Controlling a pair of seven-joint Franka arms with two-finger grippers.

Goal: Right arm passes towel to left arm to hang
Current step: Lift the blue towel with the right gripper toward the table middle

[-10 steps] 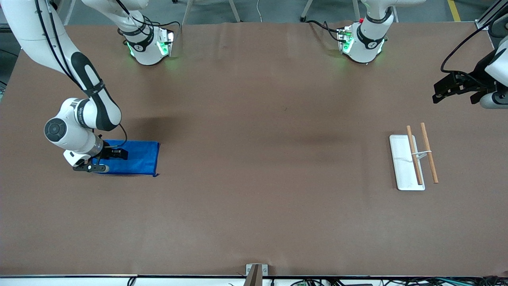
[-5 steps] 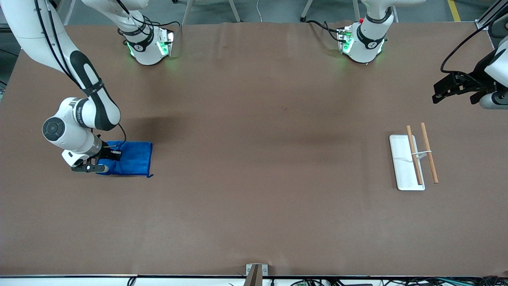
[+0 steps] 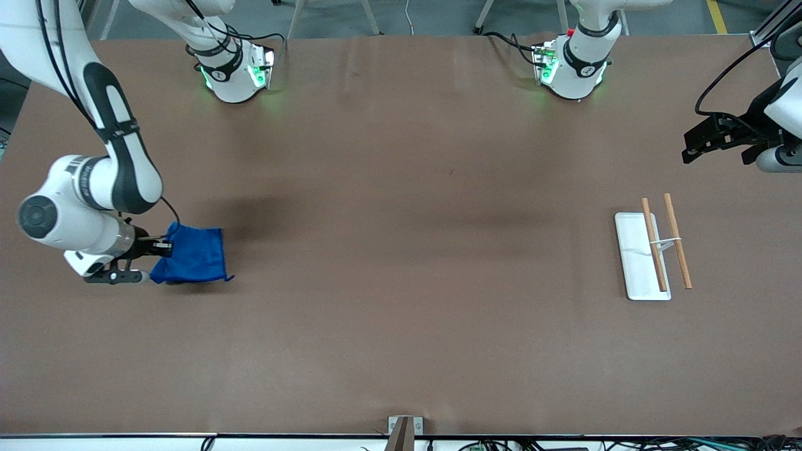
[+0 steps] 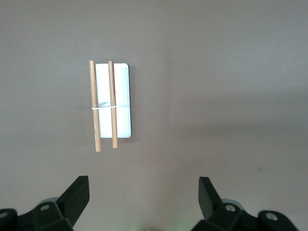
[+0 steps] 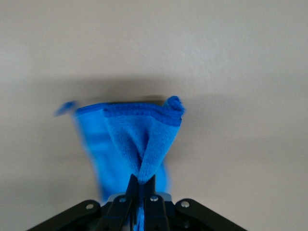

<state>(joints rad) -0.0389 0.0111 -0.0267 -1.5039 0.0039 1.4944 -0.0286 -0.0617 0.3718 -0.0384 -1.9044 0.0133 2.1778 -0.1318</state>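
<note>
The royal-blue towel (image 3: 191,255) hangs bunched from my right gripper (image 3: 164,247) near the right arm's end of the table. The gripper is shut on one edge of it. In the right wrist view the towel (image 5: 139,144) droops in folds from the closed fingers (image 5: 132,188), with its lower part at or just above the brown tabletop. My left gripper (image 3: 692,147) waits open and empty in the air at the left arm's end. In the left wrist view its fingers (image 4: 77,192) stand wide apart over bare table.
A white flat base (image 3: 634,263) with two wooden rods (image 3: 678,249) joined by a thin white band lies near the left arm's end; it also shows in the left wrist view (image 4: 120,103). The two arm bases (image 3: 235,72) stand along the table's edge farthest from the camera.
My right gripper has lifted and pulled the towel toward the right arm's end of the table. The towel has gone from flat to bunched and hanging. The left arm has not moved.
</note>
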